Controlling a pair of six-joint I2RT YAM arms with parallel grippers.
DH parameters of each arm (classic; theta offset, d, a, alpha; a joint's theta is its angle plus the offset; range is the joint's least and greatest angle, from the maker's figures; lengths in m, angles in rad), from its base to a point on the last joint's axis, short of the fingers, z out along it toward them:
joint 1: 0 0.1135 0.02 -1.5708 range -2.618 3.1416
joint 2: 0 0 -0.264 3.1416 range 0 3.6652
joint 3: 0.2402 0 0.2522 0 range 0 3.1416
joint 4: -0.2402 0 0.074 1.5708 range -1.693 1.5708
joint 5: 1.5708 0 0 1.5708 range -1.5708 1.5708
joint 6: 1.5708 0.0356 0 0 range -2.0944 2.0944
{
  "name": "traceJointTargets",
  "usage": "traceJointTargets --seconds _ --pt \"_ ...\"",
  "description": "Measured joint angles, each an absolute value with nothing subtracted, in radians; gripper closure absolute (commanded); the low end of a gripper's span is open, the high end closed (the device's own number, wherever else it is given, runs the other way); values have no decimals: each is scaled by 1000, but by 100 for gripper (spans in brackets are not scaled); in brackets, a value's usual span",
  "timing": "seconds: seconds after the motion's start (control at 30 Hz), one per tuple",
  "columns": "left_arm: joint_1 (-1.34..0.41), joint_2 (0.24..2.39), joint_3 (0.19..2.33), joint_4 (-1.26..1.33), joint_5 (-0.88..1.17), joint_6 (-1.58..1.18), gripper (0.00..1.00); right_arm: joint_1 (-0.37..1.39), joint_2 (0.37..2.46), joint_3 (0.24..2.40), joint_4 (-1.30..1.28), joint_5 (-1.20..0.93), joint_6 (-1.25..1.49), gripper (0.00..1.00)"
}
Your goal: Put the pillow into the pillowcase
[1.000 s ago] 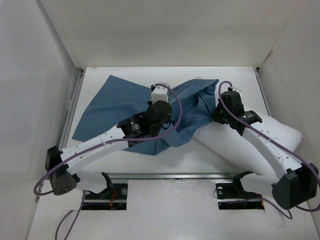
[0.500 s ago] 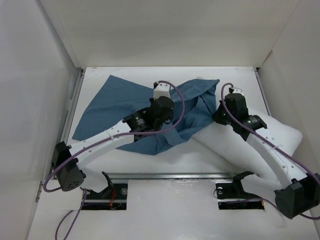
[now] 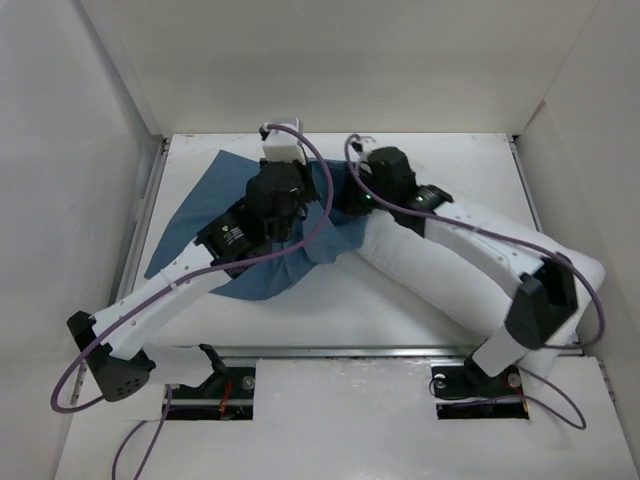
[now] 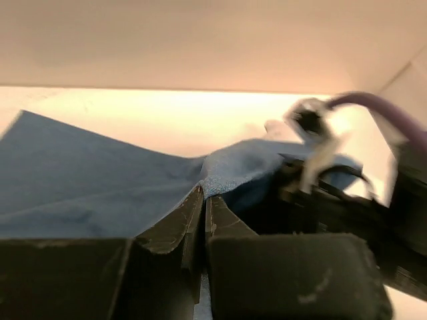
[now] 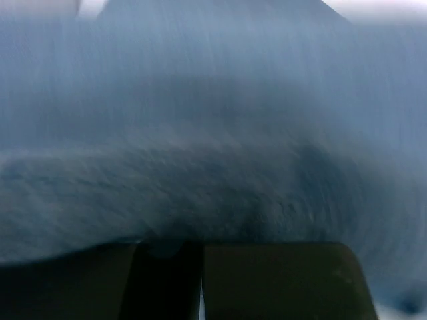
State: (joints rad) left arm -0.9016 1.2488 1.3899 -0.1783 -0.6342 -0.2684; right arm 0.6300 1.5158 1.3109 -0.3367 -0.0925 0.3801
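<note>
The pillow [image 3: 430, 280] lies slanted across the right half of the bench [image 3: 480, 160], mostly under my right arm. Its upper-left end meets the bunched edge of the pillowcase [image 3: 200, 215], and the rest of the case is spread limp to the left. From above I can't tell whether any of the pillow is inside yet. My guess is I'm at the step of getting the mouth over that first corner.

My left gripper [image 4: 203, 200] is closed tight, with a ridge of blue cloth pinched right at the tips. My right gripper [image 5: 200, 253] is closed too. Its wrist view is pure blue blur right up against the fingers, so it's touching the case, but I can't say for sure that there's cloth between them.

For the next move, I reckon the two pinches need to pull apart so the opening gapes, then drag it down over the pillow's end. The risk is grabbing both layers and holding the mouth closed.
</note>
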Motion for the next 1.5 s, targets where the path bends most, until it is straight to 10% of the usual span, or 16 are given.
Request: traceJointTargets --seconds 0.37,0.73,0.83,0.9,0.93,1.17,1.5 --pt "-850 1113 1631 -208 -894 -63 100 811 2108 2181 -186 -329 311 100" --pt "-754 1141 1484 -208 -722 -148 100 678 1994 1585 -144 -283 358 99" --pt "-723 1247 1411 -248 -594 -228 100 596 1967 1405 -251 -233 345 68" --pt "-717 1287 1335 -281 -518 -277 100 582 1885 1318 -308 -196 343 10" --pt "-717 1293 1291 -303 -479 -300 100 588 1826 1299 -334 -179 336 4" --pt "-718 1224 1130 -385 -315 -440 100 585 1436 1383 -392 62 281 0" --pt "-718 1210 1125 -374 -270 -499 100 455 1521 1407 -492 323 258 0"
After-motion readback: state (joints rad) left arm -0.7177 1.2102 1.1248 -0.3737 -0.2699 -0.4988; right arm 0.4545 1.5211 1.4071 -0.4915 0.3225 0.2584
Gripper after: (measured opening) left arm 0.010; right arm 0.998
